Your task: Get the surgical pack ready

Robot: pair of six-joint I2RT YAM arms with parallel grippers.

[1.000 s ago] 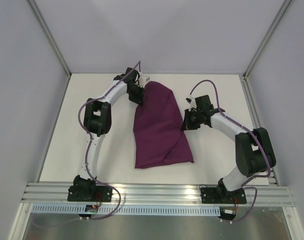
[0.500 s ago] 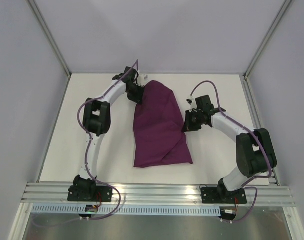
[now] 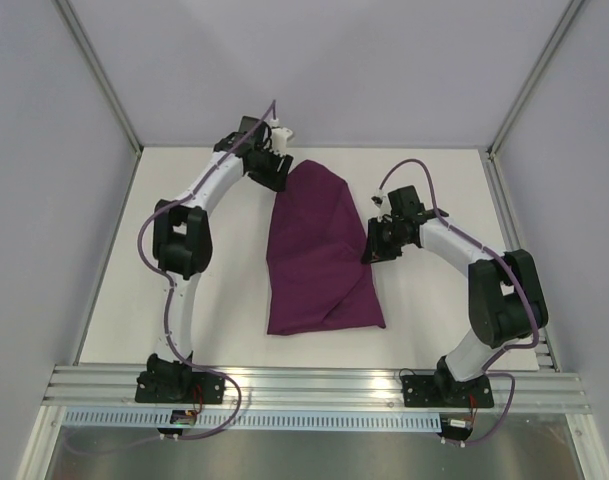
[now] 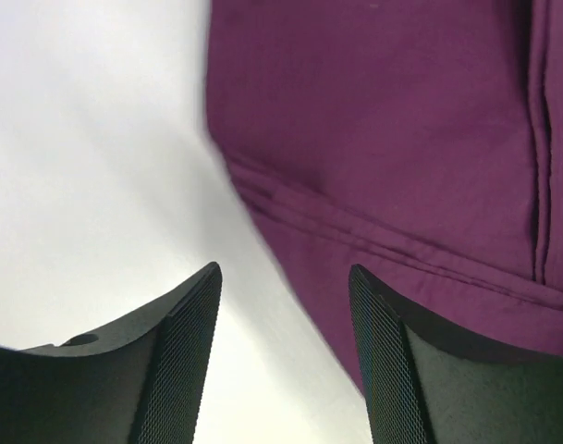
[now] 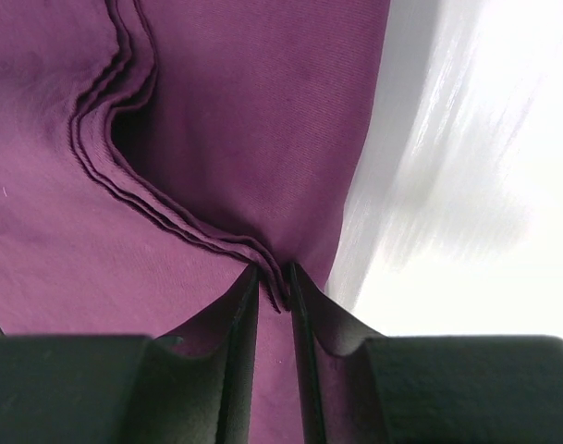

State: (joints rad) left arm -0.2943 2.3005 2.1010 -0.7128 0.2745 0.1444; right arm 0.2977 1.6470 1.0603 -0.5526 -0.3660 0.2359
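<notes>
Both sides of purple cloth (image 3: 319, 250) flanked, left pincer (image 4: 283, 277) released at far corner, right pincer (image 5: 273, 273) clenched on folded edge.

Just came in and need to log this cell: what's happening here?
Two robot arms are working on a purple cloth bundle lying on the white table. The right gripper is pinched shut on the bundle's layered right edge. The left gripper is open by the far left corner, gripping nothing.
</notes>
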